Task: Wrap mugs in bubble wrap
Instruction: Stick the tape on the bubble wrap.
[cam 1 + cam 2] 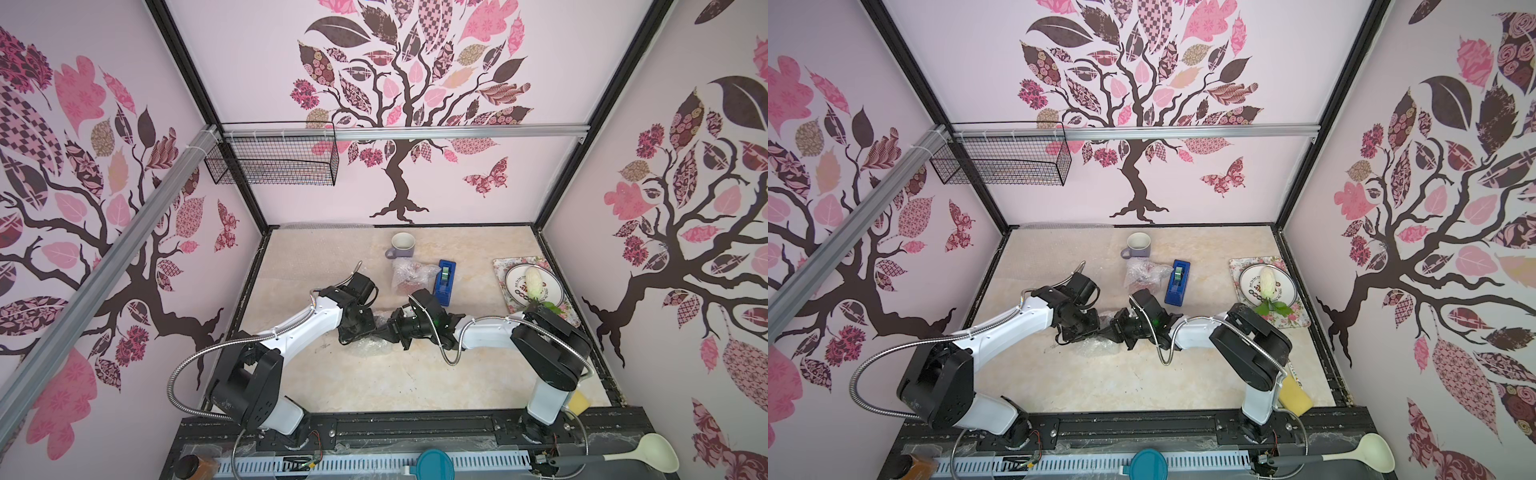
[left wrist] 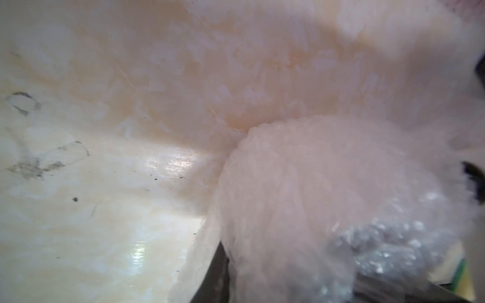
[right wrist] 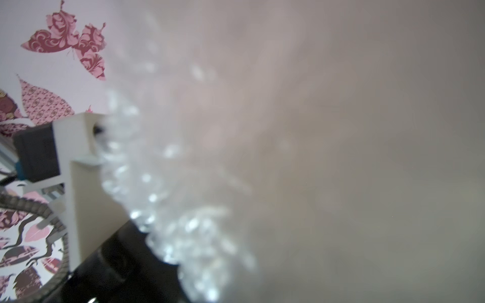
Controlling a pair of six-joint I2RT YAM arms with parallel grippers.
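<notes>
Clear, crinkly bubble wrap [image 1: 368,345] is gathered into a loose bundle at the centre of the frame in both top views. It lies on the pale marbled table [image 1: 374,386] and is met from either side by the two black parallel grippers. The left gripper [image 1: 374,327] is set in from the left of the frame and the right gripper [image 1: 394,326] from the right, their tips almost together over the bundle. This arrangement is judged to serve for drawing the film tight around whatever is inside. No mug can be made out through the folds, so it cannot be said that one is enclosed. The right gripper is fully closed, and in the right wrist view the bubble wrap [image 3: 183,183] is draped straight across the lens, yet whether a fold is pinched is not shown. The left gripper stands open, since its dark fingers are seen apart with blurred bubble wrap [image 2: 315,196] between them in the left wrist view. A pale lavender ceramic mug with a white inside [image 1: 402,244] is seen bare and upright at the upper centre, well apart from the arms and presumably reserved for a later turn. Just below it a wrapped bundle with red showing through [image 1: 411,276] is placed beside the blue plastic tape dispenser [image 1: 445,281], which is probably there for sealing.
</notes>
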